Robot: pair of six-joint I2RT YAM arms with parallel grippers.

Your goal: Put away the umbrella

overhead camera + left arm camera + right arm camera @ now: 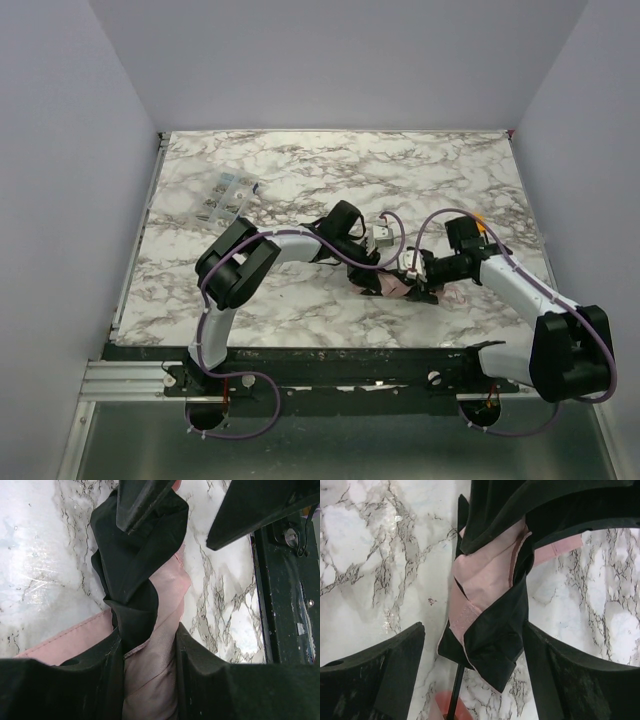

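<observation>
the umbrella [485,580] lies on the counter [300,170] toward its near edge, its cloth pinched by the left fingers [60,685], probably to hold the folds together, while the right fingers [370,680] stand spread on both sides of it, not gripping.

We look down on a tabletop [300,170] patterned as white marble, veined in grey and brown. Plain pale lavender walls close it in on three sides: a back wall [340,60], a left wall [60,200] and a right wall [590,150]. Along the near edge runs a black strip [330,362], with a ribbed aluminium rail [120,380] at its left end. Below that we see a dull grey metal surface [330,450]. The light is soft and even; in the left wrist view the marble carries a pale sheen.
</observation>
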